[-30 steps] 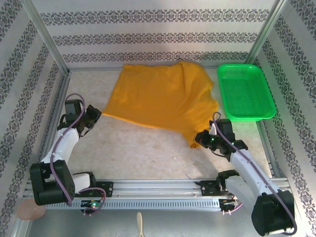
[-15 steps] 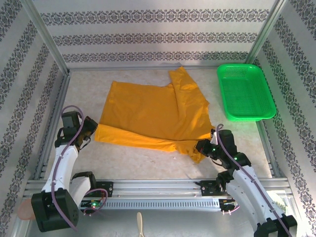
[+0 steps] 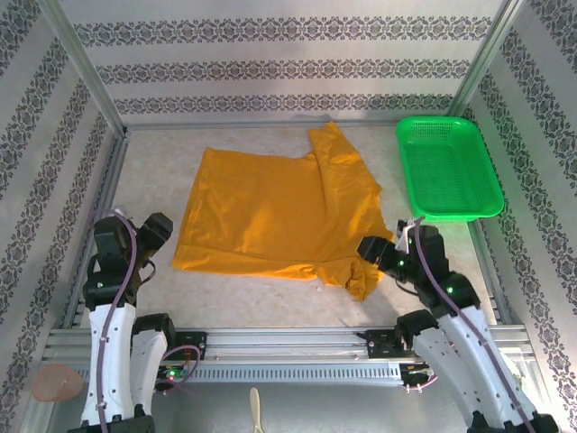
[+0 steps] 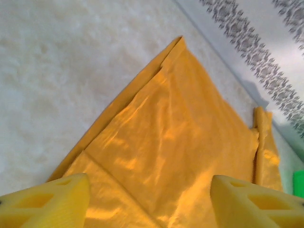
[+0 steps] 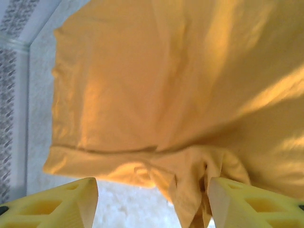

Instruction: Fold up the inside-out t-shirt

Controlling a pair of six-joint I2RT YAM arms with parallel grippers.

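On the table (image 3: 270,298), the inside-out t-shirt (image 3: 279,212) lies flat between your spread, empty left end effector (image 3: 158,230) and right end effector (image 3: 370,248); it is probably soft and limp, so pinch its far edge.

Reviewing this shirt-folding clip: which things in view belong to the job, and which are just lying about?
Job: orange t-shirt; left claw and right claw, both open.
Lying about: green basket; pinkish lump; pale stick.

Mustard-orange t-shirt (image 3: 270,216), green basket (image 3: 448,171), grey floral-striped walls (image 3: 288,68)
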